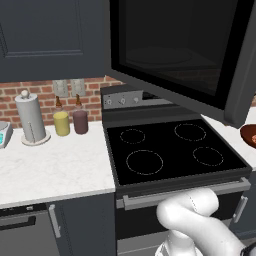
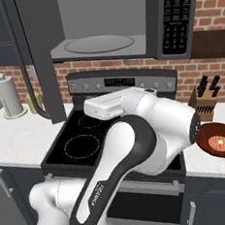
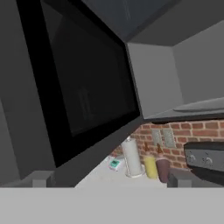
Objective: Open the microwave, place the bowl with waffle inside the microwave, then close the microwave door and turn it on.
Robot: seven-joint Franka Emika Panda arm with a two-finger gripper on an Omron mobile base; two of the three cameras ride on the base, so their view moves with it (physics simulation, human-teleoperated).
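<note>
The microwave [image 2: 96, 23] hangs above the stove with its light grey inside and round turntable [image 2: 98, 43] showing. The microwave door [image 1: 175, 50] is swung wide open to the left; in the hand view the microwave door [image 3: 87, 87] is close, with the microwave's inner wall [image 3: 157, 78] to its right. The reddish-brown bowl [image 2: 219, 143] sits on the counter right of the stove, holding the orange waffle [image 2: 221, 144]; the bowl [image 1: 248, 135] is cut off at the edge of the left base view. My gripper [image 3: 111, 179] is open with nothing between its fingers, near the door and well away from the bowl.
The black stove [image 1: 170, 150] lies below the microwave. On the left counter [image 1: 55, 170] stand a paper towel roll [image 1: 31, 120], a yellow canister [image 1: 61, 123] and a maroon canister [image 1: 80, 121]. A knife block [image 2: 204, 100] stands behind the bowl.
</note>
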